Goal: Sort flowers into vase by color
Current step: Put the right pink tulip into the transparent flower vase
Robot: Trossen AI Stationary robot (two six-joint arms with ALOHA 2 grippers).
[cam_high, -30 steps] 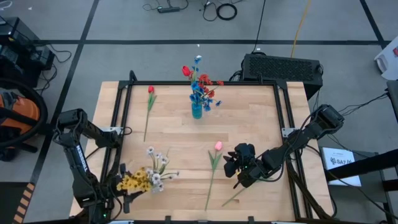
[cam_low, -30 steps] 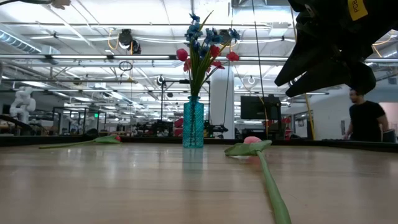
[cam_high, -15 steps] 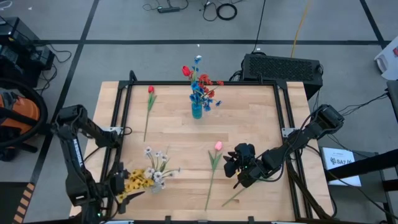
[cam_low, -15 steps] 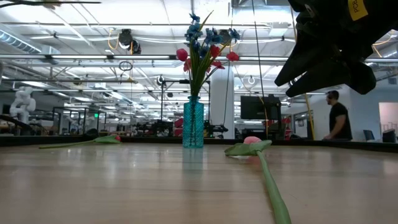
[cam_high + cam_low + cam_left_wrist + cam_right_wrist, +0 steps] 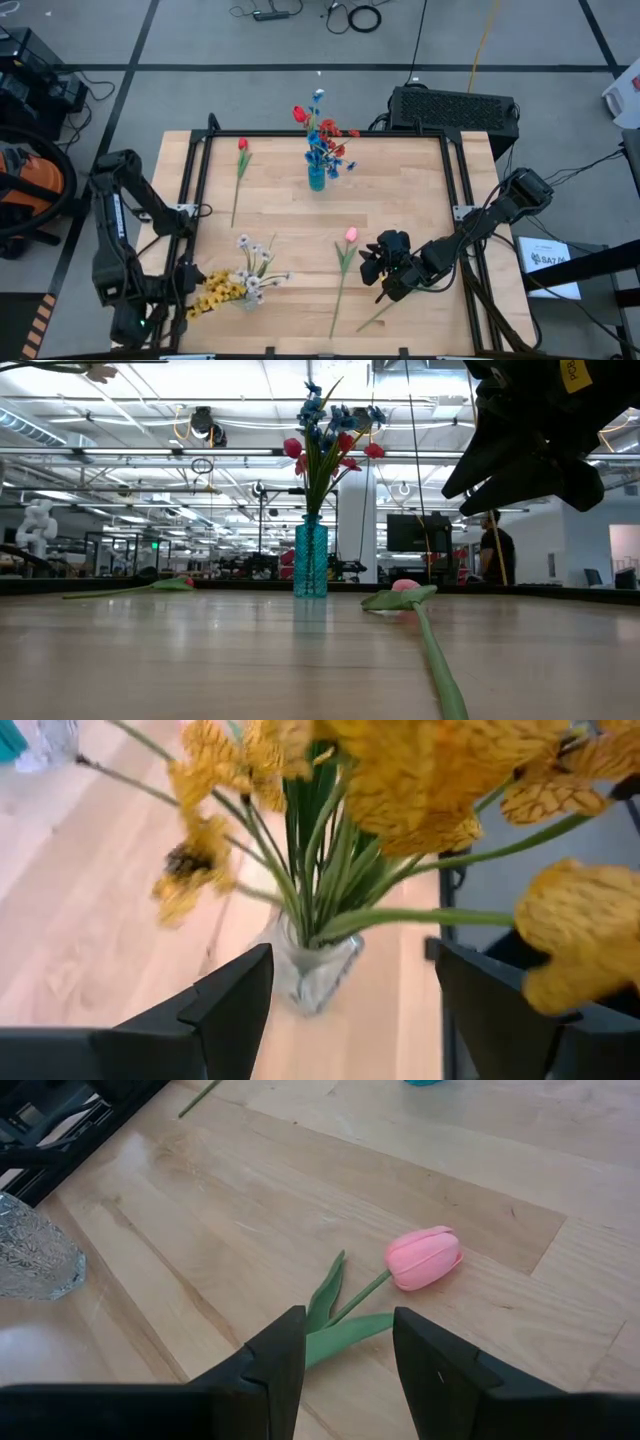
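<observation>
High view shows the left gripper point(image 5: 180, 292) open at seven o'clock beside the clear vase point(image 5: 247, 297) of yellow and white flowers point(image 5: 222, 289), while the right gripper point(image 5: 374, 266), part-open and empty, hovers by the pink tulip point(image 5: 351, 234), likely next.

Teal vase point(image 5: 311, 560) w/ red+blue flowers point(image 5: 330, 440), pink tulip point(image 5: 405, 588) lying nearby

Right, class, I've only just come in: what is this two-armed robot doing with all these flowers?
It is sorting flowers into vases. The blue vase at the table's far side holds red and blue flowers. The left gripper, open, faces the clear vase of yellow flowers and white flowers near the table's front left corner. The right gripper, open, hovers over the pink tulip lying on the table. A red tulip also lies loose.
</observation>
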